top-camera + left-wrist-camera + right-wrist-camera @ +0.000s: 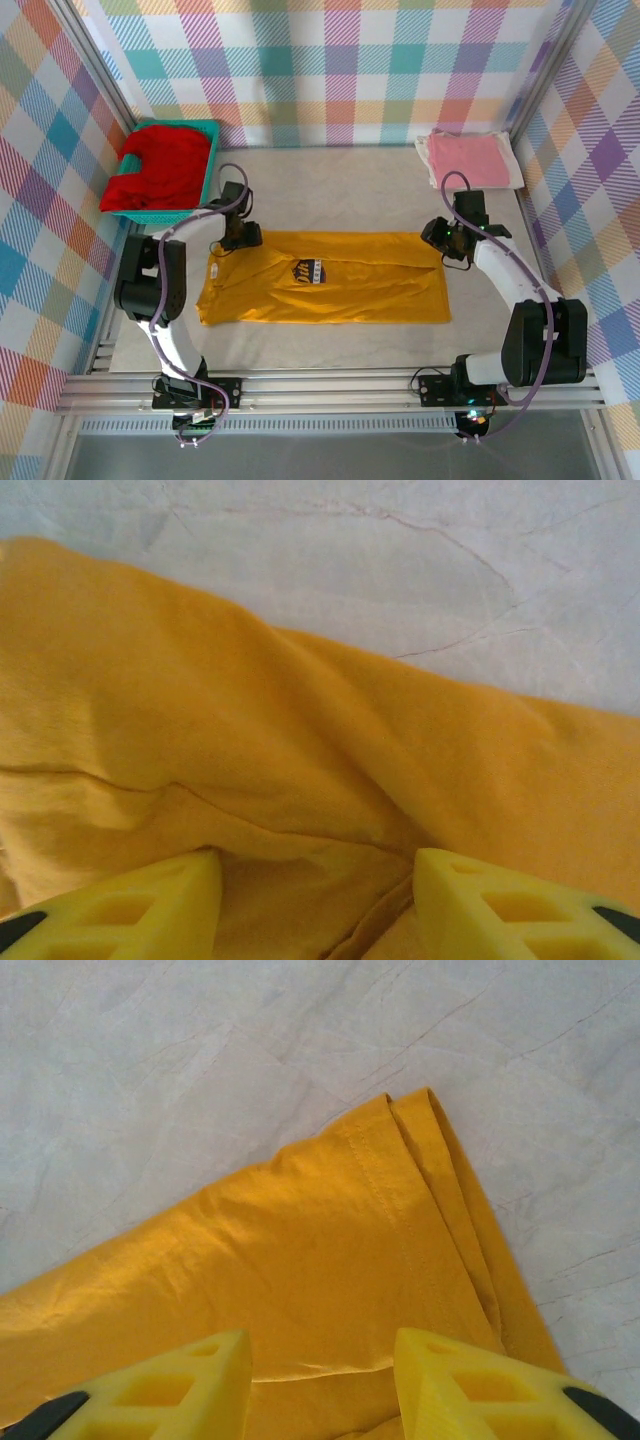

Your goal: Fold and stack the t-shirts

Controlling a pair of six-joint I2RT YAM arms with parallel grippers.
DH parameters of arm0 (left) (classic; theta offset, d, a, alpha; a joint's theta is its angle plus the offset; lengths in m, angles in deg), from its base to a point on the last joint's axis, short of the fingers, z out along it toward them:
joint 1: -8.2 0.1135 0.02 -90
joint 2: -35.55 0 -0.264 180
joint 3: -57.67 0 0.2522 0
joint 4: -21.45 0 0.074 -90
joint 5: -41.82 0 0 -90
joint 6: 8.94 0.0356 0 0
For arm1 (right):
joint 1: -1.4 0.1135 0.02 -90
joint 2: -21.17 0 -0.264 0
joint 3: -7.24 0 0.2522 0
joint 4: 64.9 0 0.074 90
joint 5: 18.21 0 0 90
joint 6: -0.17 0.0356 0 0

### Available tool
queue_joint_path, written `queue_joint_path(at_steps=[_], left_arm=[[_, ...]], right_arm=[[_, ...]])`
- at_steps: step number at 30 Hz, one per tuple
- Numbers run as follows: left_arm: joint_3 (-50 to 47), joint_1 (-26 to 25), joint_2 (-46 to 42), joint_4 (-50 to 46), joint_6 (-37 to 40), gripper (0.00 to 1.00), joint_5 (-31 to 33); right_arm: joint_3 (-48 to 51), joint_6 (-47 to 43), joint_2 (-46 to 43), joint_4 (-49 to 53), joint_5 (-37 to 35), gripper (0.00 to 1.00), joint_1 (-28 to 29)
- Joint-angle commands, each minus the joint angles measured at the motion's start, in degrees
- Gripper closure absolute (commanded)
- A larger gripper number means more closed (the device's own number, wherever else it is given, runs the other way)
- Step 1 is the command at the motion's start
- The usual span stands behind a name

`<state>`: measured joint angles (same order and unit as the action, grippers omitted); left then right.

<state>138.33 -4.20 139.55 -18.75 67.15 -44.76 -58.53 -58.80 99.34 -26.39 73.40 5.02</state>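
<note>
Mustard-yellow t-shirt (325, 278): flat on the table (330, 190), just nearer than the teal basket (178, 125) and running well off to its right. It is folded lengthwise into a long band with the dark print on top.

Red t-shirt (160, 165): heaped in the basket, unfolded. Pink t-shirt (465, 158): folded, far to the right of the basket, level with it.

Left gripper (315, 880): by the basket's near right corner, over the band's collar end. Jaws part-open, cloth ridged under the gap, nothing pinched.

Right gripper (320, 1360): far right of the basket, over the hem corner. Jaws part-open and empty.

Risks, as judged:
- The hem corner shows two layers slightly offset, so a shallow pinch may take the top layer only and the fold peels open on lifting.
- The ridge at the collar end may get pressed into the next fold and leave the stack lumpy.
- Uneven lift between the arms would skew the band.
- The left arm sits close to the basket and a wide swing could knock it.
</note>
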Motion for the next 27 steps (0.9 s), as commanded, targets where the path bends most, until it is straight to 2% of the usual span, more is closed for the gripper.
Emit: queue_joint_path(at_steps=[1, 7, 10, 12, 15, 20, 27], left_arm=[[-0.6, -1.0, 1.6, 0.8, -0.9, 0.5, -0.5], [-0.9, -2.2, -1.7, -0.2, -1.6, 0.52, 1.6], [-0.4, -3.2, -4.2, -2.4, -2.1, 0.45, 4.4], [-1.5, -3.7, -7.2, -1.8, -2.7, 0.45, 5.6], [-2.7, -3.9, -10.5, -1.0, -2.9, 0.46, 3.2], [-1.3, -3.8, -7.1, -4.2, -1.5, 0.55, 2.7], [-0.5, -3.7, -1.3, -2.8, -0.9, 0.51, 3.2]], right_arm=[[0.4, -0.4, 0.6, -1.0, 1.0, 0.58, 0.1], [0.9, -0.5, 0.7, -1.4, 1.2, 0.58, 0.1], [0.6, -0.4, 0.5, -1.4, 1.6, 0.57, 0.1], [0.6, -0.3, 0.3, -1.4, 1.6, 0.57, 0.1], [0.5, -0.3, 0.2, -1.3, 1.7, 0.57, 0.1], [0.4, -0.2, 0.2, -1.5, 2.3, 0.57, 0.1], [1.2, -1.1, -1.0, -2.7, 4.2, 0.53, 0.3]])
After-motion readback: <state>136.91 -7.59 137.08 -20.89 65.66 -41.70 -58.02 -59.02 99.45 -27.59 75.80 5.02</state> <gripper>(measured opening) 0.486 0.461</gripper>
